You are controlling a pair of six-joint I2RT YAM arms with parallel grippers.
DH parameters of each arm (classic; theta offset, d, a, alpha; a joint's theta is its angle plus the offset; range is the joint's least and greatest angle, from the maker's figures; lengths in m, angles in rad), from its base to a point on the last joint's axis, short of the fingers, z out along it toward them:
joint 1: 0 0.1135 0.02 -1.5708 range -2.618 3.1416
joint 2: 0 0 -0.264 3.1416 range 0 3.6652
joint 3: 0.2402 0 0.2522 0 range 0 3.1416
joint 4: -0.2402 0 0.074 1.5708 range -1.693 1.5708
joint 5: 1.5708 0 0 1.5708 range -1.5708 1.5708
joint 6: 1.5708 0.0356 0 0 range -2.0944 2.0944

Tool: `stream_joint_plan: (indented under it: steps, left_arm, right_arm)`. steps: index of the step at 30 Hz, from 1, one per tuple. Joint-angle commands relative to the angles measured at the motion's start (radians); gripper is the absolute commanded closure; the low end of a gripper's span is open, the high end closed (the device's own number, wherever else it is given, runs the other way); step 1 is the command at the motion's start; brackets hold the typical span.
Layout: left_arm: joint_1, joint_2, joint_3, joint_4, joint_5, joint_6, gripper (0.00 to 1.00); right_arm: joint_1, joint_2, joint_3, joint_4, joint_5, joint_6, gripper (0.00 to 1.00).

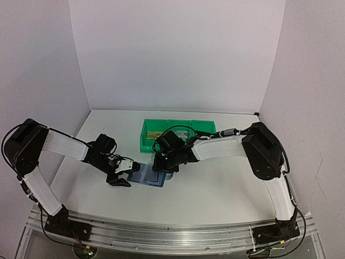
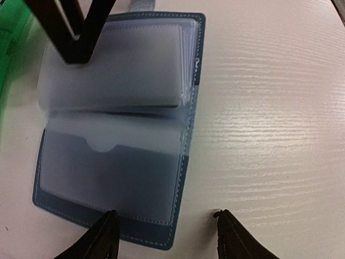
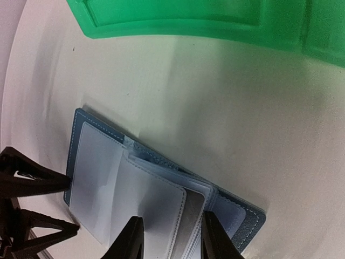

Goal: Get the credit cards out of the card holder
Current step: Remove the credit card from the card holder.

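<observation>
On the white table, near the green bin and on its arm-ward side, the card holder lies open and flat, its blue cover down and its pale see-through sleeves facing up. Both arms reach in to it from opposite sides. The left gripper sits low at one end of the holder with its fingers well apart. One fingertip overlaps the stitched edge of the cover and the other is over bare table just beside the corner, so the corner lies between them and is not clasped. In the right wrist view, one of those dark fingertips touches the cover's edge. The right gripper hangs over the other half, where the loose sleeves fan up from the spine. Its fingers stand partly apart with the stacked sleeve edges between them, and I cannot tell whether they actually pinch a sleeve. In the left wrist view one dark finger of that gripper lies over the upper sleeve, which looks blurred and slightly raised. The lower sleeve, with its thumb notch, lies flat on the cover and shows dark blue through it. A thin grey strip shows between two sleeves by the right fingers; whether it is a card is unclear. A small tan-gold card shows in the bin's left compartment, too small to make out further.
</observation>
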Motion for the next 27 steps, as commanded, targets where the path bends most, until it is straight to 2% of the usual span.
stream_joint_plan:
  steps: [1, 9, 27]
  left_arm:
    - [-0.034, 0.050, 0.028, 0.010, 0.026, -0.034, 0.40]
    - [-0.083, 0.037, 0.040, -0.011, 0.080, -0.081, 0.43]
    - [-0.080, 0.028, 0.034, -0.014, 0.015, -0.084, 0.43]
  right_arm:
    - [0.000, 0.060, 0.055, -0.013, -0.063, -0.042, 0.67]
    - [0.004, 0.012, 0.080, -0.013, -0.068, -0.068, 0.68]
    - [0.045, -0.078, 0.026, -0.013, -0.064, -0.038, 0.68]
